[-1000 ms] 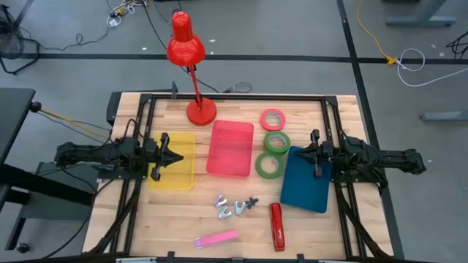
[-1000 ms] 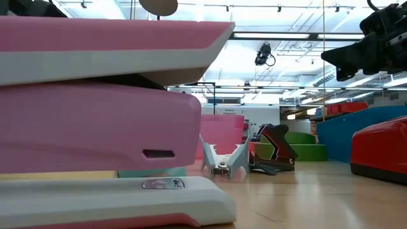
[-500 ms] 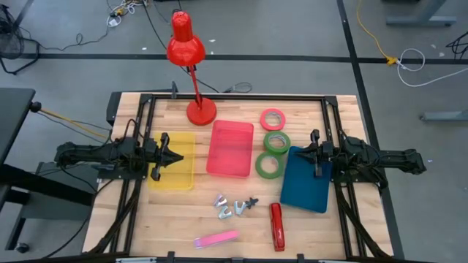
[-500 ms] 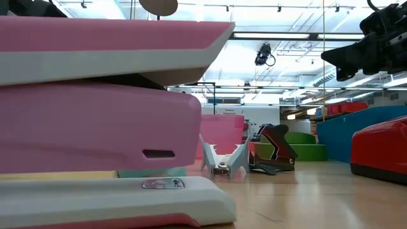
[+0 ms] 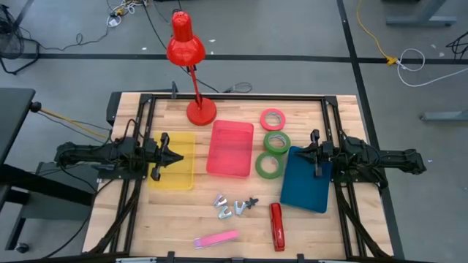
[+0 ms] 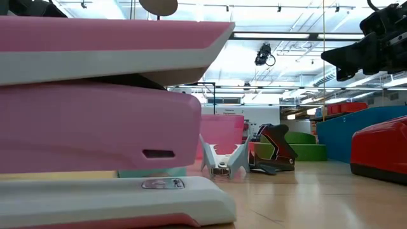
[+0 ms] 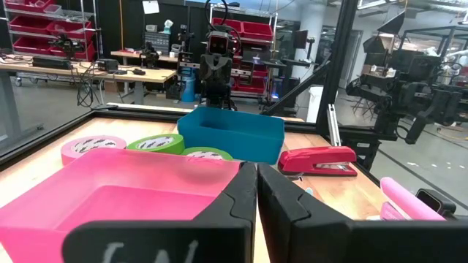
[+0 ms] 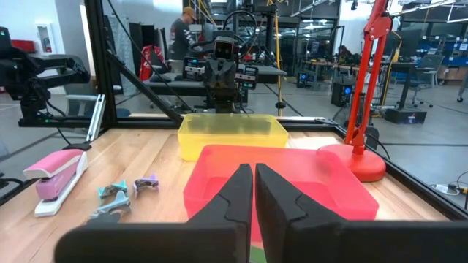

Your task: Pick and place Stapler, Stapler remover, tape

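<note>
High view shows both arms parked at the table's sides: the left gripper (image 5: 175, 158) hangs over the yellow tray (image 5: 175, 175) with its fingers pressed together, and the right gripper (image 5: 303, 153) sits at the edge of the blue tray (image 5: 303, 190), fingers likewise closed on nothing. Between them lies the pink tray (image 5: 231, 148), with the red lamp (image 5: 189, 51) standing behind it. The three tape rolls sit in a line between the pink and blue trays: the pinkish-red tape (image 5: 273, 118) farthest back, then a green tape (image 5: 277, 142), then another green tape (image 5: 269, 165) just beside the blue tray. Nearer the front edge, the staple removers (image 5: 234, 207) are clustered together, the red stapler (image 5: 276, 226) lies just in front of the blue tray, and the pink stapler (image 5: 216, 239) lies at the very front, filling the low view (image 6: 102, 121).
</note>
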